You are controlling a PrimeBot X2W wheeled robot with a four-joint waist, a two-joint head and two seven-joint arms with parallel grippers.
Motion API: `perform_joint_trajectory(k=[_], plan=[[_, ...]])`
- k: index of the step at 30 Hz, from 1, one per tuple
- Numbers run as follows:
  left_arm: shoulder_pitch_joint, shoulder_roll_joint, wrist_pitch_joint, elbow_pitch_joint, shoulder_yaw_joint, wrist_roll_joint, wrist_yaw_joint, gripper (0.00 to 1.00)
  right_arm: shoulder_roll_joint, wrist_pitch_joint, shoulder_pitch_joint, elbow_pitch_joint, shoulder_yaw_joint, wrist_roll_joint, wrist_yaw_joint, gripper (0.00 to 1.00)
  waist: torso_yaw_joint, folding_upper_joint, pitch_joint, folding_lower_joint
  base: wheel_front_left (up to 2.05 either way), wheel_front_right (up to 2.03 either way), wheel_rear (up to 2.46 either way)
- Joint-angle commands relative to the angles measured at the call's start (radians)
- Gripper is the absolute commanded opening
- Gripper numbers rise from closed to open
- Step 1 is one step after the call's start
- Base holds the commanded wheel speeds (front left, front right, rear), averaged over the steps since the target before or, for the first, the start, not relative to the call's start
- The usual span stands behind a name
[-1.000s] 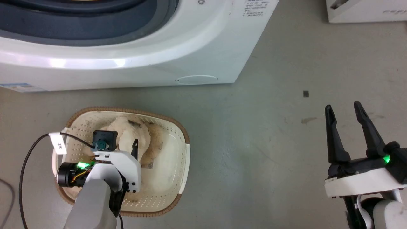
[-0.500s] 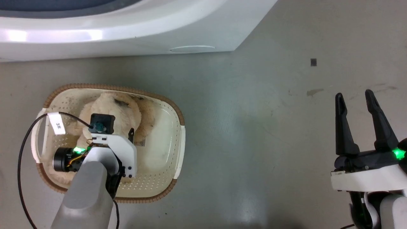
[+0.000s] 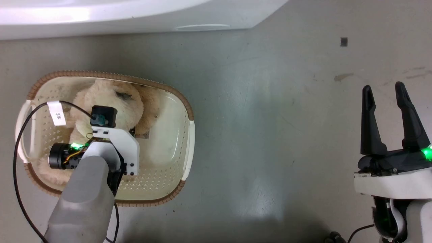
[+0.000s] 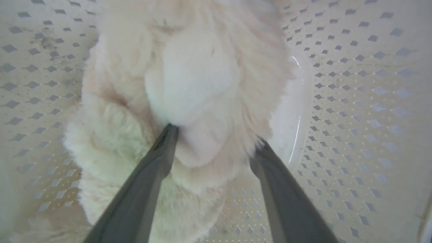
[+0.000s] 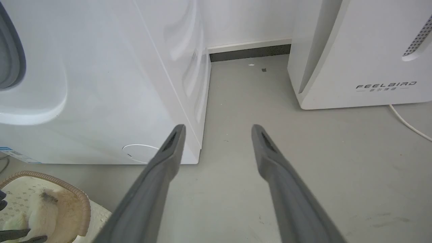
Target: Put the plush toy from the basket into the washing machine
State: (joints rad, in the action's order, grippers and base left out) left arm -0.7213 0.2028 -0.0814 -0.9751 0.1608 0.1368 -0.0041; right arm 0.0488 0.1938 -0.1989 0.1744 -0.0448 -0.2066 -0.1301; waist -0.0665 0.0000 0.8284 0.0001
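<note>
The cream-beige plush toy (image 3: 111, 98) lies in the far half of the cream perforated basket (image 3: 162, 182) on the floor at the left. My left arm's wrist (image 3: 114, 148) reaches down into the basket. In the left wrist view my left gripper (image 4: 216, 138) is open, its two fingers pushed into the fur on either side of a rounded part of the plush toy (image 4: 192, 77). My right gripper (image 3: 383, 86) hangs open over bare floor at the lower right, holding nothing. The white washing machine (image 3: 101, 17) runs along the top edge.
In the right wrist view the washing machine (image 5: 101, 84) stands left, the white FEELBIRD appliance (image 5: 364, 50) right, with a strip of grey floor between them. A white cable (image 5: 408, 125) lies by that appliance. A black cable (image 3: 17, 162) loops beside the basket's left side.
The head camera has tilted down, so the washer slid up the picture. My left gripper has sunk lower onto the plush toy, its finger now under the wrist. The right gripper stays open.
</note>
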Motion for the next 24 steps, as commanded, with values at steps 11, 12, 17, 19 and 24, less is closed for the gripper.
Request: perform_joint_trajectory(k=[11,12,17,19,24], plan=[[-0.073,0.022,-0.002,-0.127,0.042,0.029,-0.014,0.00,0.001,0.030,-0.047,-0.006,0.005,-0.029,-0.001,1.00,-0.014,0.0000,0.041,-0.0001,0.00,0.00,0.00],[-0.079,0.023,0.001,-0.137,0.045,0.031,-0.015,0.00,0.001,0.032,-0.049,-0.008,0.004,-0.031,-0.001,1.00,-0.014,0.0000,0.042,-0.0001,0.00,0.00,0.00],[-0.093,0.029,0.014,-0.188,0.055,0.052,-0.031,0.00,0.001,0.042,-0.056,-0.027,0.007,-0.037,-0.001,1.00,-0.013,0.0000,0.027,-0.0001,0.00,0.00,0.00],[-0.093,0.032,0.032,-0.209,0.059,0.061,-0.042,0.00,0.001,0.046,-0.057,-0.040,0.009,-0.040,-0.001,1.00,-0.012,0.0000,0.009,-0.0001,0.00,0.00,0.00],[-0.083,0.026,0.089,-0.260,0.073,0.081,-0.059,0.00,0.001,0.057,-0.061,-0.063,0.020,-0.052,-0.001,1.00,-0.007,0.0000,-0.056,-0.0001,0.00,0.00,0.00]])
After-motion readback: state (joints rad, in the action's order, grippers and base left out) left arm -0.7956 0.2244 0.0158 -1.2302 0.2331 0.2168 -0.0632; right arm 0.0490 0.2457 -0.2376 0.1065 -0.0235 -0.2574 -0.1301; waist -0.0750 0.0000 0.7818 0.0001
